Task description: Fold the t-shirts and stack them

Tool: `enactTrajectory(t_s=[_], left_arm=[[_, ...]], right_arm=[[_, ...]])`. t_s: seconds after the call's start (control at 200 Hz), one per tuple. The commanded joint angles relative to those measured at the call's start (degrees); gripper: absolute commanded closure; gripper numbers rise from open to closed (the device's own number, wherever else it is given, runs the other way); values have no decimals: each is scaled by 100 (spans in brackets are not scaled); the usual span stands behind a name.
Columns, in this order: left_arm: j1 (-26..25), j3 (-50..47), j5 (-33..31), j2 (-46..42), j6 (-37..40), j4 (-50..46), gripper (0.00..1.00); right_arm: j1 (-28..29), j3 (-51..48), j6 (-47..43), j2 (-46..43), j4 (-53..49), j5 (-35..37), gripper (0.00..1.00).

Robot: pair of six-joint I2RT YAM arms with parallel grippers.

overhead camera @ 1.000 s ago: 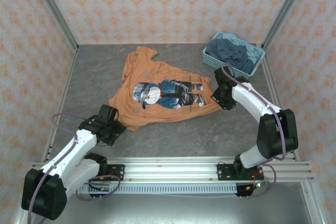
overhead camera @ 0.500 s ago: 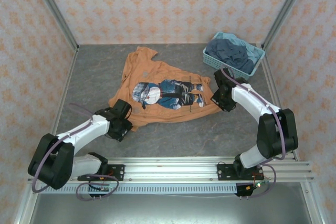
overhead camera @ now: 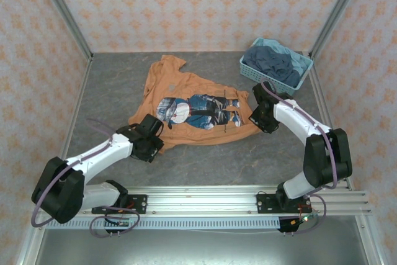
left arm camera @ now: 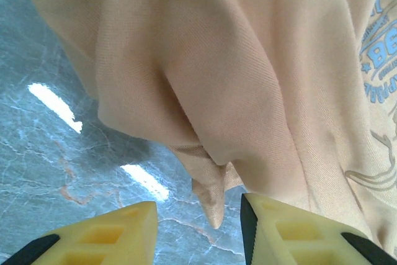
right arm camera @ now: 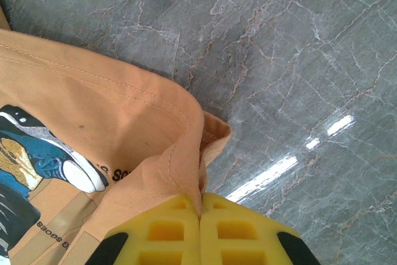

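right gripper clamped tight on the hem of the orange t-shirt; left gripper part open — a fold tip hangs between its fingers, ungripped. the shirt lies spread on the table — navy t-shirts in the basket.

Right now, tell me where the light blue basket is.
In the top external view the basket sits in the far right corner of the table, holding dark navy t-shirts, just beyond the right arm and right of the orange t-shirt.

2 white arms, black joints, yellow tools
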Motion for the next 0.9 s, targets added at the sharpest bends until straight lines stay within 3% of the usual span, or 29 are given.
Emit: enactTrajectory(t_s=[0.0,0.265,0.325,0.41,0.53,0.691,0.896], left_arm=[[-24,143,-134,288,-186,-68,59],[-30,309,-127,1002,-94,430,63],[-29,390,-224,1086,-36,386,72],[-28,630,-607,939,160,-134,100],[36,1128,-1429,226,577,-1186,100],[468,2042,-2064,-735,1272,-2026,100],[1328,3491,-1899,-1014,2426,-1883,100]], right_arm=[[-37,-42,9,-15,-28,34,100],[-31,-125,26,-85,-33,42,100],[-30,-170,35,-118,-34,51,100],[-31,-209,44,-218,-45,76,100],[-33,-89,-36,-446,-36,55,100],[-31,687,-340,-774,-90,29,100],[-30,2354,-860,-851,-98,-116,100]])
